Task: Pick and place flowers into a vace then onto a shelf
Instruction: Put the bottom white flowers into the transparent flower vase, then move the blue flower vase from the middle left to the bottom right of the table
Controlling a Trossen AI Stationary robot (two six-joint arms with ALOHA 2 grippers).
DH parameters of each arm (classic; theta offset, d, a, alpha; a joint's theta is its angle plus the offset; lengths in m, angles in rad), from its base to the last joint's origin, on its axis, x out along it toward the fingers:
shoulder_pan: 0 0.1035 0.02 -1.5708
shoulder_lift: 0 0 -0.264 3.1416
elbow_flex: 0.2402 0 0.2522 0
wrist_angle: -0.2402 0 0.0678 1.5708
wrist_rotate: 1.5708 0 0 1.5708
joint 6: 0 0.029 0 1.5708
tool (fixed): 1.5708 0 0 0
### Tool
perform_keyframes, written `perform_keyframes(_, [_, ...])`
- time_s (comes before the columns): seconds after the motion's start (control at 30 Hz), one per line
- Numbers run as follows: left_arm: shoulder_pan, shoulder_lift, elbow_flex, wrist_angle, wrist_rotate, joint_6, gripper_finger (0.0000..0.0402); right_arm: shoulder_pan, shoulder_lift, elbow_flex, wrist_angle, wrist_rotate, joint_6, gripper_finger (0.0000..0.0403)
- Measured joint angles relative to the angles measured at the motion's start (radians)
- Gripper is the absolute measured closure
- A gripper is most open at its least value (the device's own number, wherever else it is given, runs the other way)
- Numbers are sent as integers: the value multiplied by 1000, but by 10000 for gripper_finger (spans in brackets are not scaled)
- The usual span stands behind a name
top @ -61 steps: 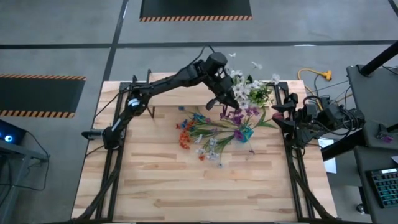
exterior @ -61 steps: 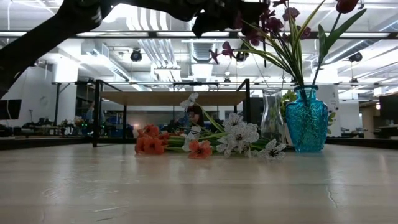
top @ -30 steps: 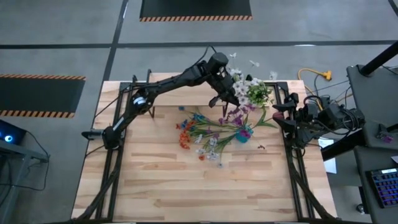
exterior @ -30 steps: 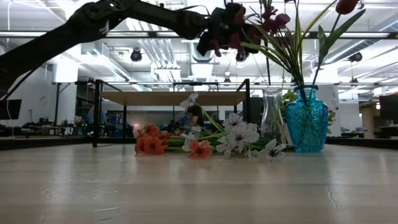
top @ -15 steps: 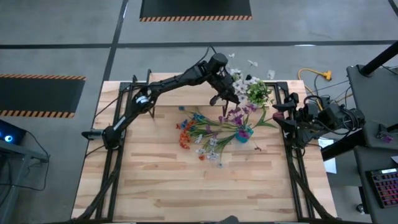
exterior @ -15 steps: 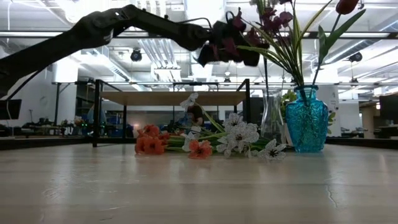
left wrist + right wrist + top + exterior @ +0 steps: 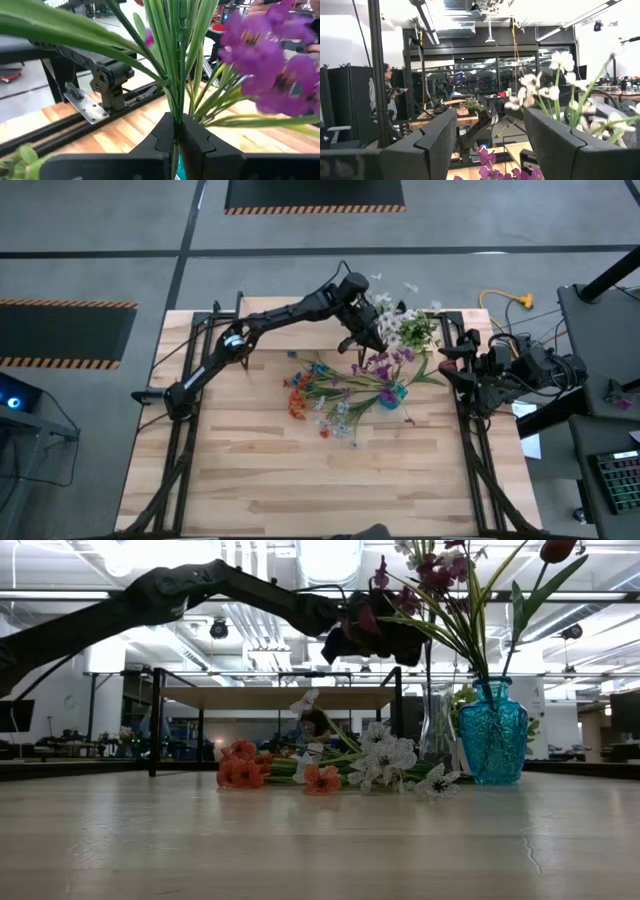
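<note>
White flowers (image 7: 560,80) beyond wide-apart jaws

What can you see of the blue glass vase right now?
The blue textured glass vase stands upright on the light wooden tabletop, beside a clear glass vase. It has a bulbous body, narrow neck and flared mouth. It holds green-stemmed artificial flowers, purple blooms and one dark red bud, fanning out. The left pincer is shut on green stems above it.

vase (image 7: 493,732): right, flowers (image 7: 440,585) in it | loose flowers (image 7: 320,765): table, left of vase | shelf (image 7: 275,698): behind
</note>
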Motion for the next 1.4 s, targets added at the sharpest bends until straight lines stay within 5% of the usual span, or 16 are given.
perform_keyframes(0.43, [-9,55,3,10,55,8,393,0,0,0,-1,0,-10,179])
perform_keyframes(1.0, [0,41,-1,62,34,-27,235,0,0,0,-2,0,-18,179])
perform_keyframes(1.4, [12,-56,-1,66,38,-81,213,0,0,0,-2,0,-18,179])
